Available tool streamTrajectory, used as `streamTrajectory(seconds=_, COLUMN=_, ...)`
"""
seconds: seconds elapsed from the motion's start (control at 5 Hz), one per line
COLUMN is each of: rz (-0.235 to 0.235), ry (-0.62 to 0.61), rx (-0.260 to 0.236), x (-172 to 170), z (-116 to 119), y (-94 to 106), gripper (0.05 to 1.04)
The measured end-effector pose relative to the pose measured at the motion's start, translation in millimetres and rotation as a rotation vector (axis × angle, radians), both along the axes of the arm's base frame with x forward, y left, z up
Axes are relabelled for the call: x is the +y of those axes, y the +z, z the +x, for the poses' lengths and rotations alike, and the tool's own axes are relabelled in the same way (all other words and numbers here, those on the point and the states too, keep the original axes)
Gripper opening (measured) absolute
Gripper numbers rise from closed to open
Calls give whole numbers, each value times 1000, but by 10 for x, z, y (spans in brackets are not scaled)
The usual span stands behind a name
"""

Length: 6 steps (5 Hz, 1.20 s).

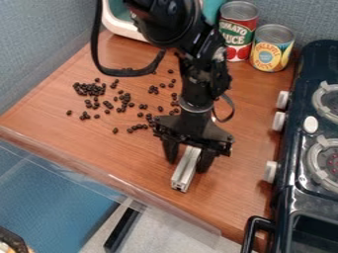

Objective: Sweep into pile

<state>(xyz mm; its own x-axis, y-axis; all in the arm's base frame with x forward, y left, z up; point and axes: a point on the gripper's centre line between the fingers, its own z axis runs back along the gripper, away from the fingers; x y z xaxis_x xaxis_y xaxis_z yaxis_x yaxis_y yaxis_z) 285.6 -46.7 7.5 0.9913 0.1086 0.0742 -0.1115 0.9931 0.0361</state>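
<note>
The black two-finger gripper hangs low over the brown wooden worktop, towards its front edge and right of the main scatter. Its fingers stand apart, clamped on a pale grey, grooved straight bar that juts from between them towards the front edge, its squared end lowest.

Small, round, dark beans lie strewn over the left and middle of the worktop. The densest cluster is near the left edge; a looser band runs from it towards the arm, with a few strays nearer the front edge. Some lie just beside the gripper's left side, apart from the bar.

A loop of black cable hangs from the arm above the back of the worktop. At the back edge, behind the arm, stands a white-rimmed, teal-lined container. To its right are a red, white and green tin can and, just beside it, a yellow and blue one. Along the right edge is a dark toy stove with white knobs.
</note>
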Motion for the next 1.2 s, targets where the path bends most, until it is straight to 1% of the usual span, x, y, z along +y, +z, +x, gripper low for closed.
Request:
streamTrajectory(seconds=0.2, rz=-7, ry=-4, rx=7, x=1, z=-9, y=3, gripper=418)
streamTrajectory(seconds=0.4, rz=-85, ry=39, rx=3, x=55, z=-35, y=208, gripper=387)
streamTrajectory(seconds=0.6, rz=-197, ry=108, rx=-34, x=136, z=89, y=698, gripper=387)
streamTrajectory(seconds=0.8, rz=-301, ry=233, rx=-93, x=473, z=247, y=1151, gripper=387)
streamTrajectory(seconds=1.0, rz=-309, ry=380, rx=-130, x=999, z=244, y=1299, gripper=387)
streamTrajectory(seconds=1.2, rz=-233, ry=499, rx=-132, x=1457, z=90, y=1217, gripper=387)
